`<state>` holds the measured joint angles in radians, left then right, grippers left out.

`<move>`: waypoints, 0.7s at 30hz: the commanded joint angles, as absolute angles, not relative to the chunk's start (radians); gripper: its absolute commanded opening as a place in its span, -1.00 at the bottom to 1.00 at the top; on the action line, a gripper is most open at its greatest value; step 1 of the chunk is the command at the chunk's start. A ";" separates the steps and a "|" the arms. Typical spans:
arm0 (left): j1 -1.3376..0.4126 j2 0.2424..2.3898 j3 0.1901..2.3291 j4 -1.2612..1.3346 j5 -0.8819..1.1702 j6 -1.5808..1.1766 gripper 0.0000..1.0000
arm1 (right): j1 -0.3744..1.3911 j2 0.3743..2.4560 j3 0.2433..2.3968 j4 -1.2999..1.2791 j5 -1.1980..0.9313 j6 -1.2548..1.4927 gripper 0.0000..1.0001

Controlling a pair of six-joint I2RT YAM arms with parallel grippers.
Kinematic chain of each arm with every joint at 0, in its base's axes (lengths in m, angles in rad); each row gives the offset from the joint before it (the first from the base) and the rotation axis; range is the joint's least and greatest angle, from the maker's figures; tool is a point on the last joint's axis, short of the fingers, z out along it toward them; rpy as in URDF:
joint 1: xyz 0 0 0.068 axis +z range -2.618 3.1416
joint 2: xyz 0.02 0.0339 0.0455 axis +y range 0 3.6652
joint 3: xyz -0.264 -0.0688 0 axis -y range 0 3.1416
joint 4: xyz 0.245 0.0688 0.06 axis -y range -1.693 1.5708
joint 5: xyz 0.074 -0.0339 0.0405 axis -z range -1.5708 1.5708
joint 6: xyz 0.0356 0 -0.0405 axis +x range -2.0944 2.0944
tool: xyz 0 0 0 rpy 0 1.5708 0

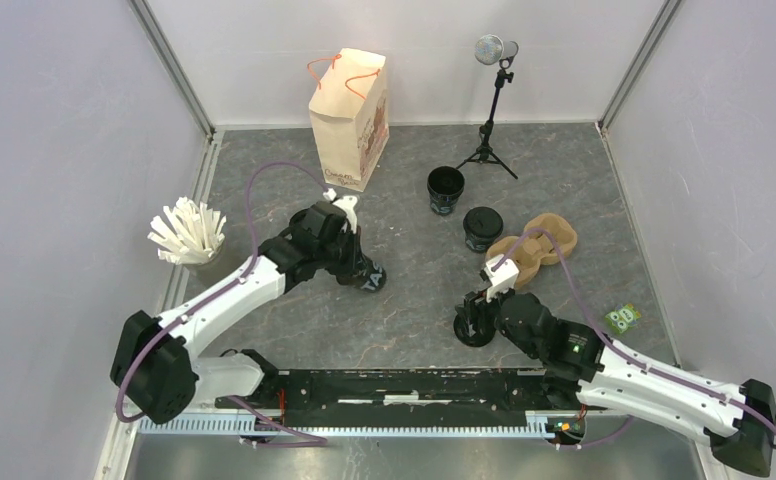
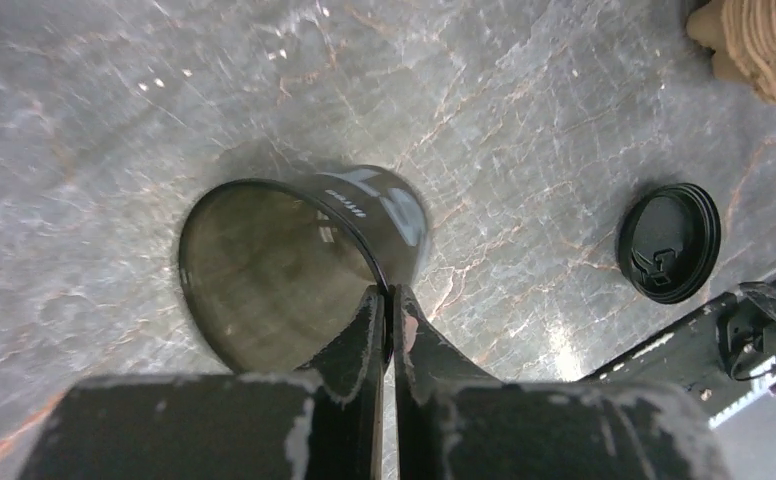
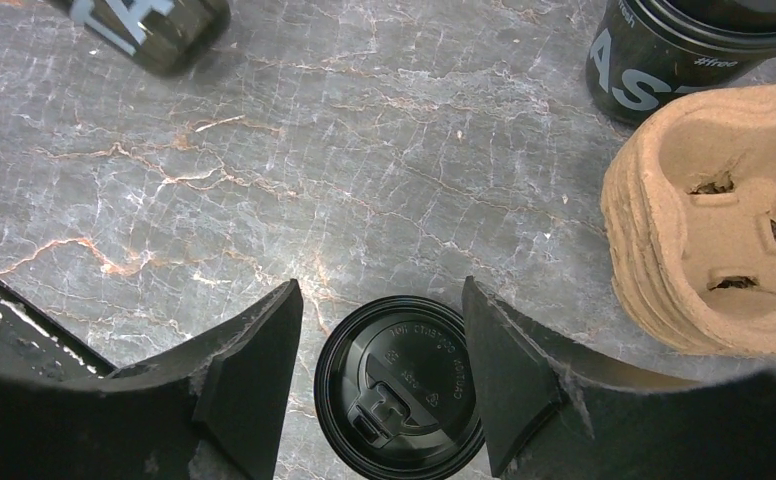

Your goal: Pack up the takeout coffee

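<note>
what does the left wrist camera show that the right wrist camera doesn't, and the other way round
Only the left wrist: the inside of the lidless black paper cup, with the left hand pinched shut on its rim. Only the right wrist: the right hand open astride the round black plastic lid, plus a second black cup beside the brown moulded-pulp carrier. Both: the lid, the carrier and the outside of the held cup.
</note>
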<state>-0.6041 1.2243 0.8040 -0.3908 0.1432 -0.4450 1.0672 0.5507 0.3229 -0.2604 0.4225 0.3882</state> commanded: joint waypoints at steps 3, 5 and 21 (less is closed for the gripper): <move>-0.773 1.239 1.049 -0.729 -0.311 -0.363 -0.91 | 1.072 0.503 0.308 -0.280 0.431 0.385 0.38; -0.823 1.267 1.085 -0.793 -0.384 -0.386 -0.91 | 1.072 0.496 0.306 -0.284 0.436 0.385 0.38; -1.010 1.517 1.207 -0.890 -0.504 -0.476 -0.74 | 1.072 0.497 0.303 -0.334 0.432 0.413 0.41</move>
<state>-0.9909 1.5032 1.1458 -0.8898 -0.4583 -0.4335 1.0672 0.4984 0.3096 -0.3283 0.4236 0.3897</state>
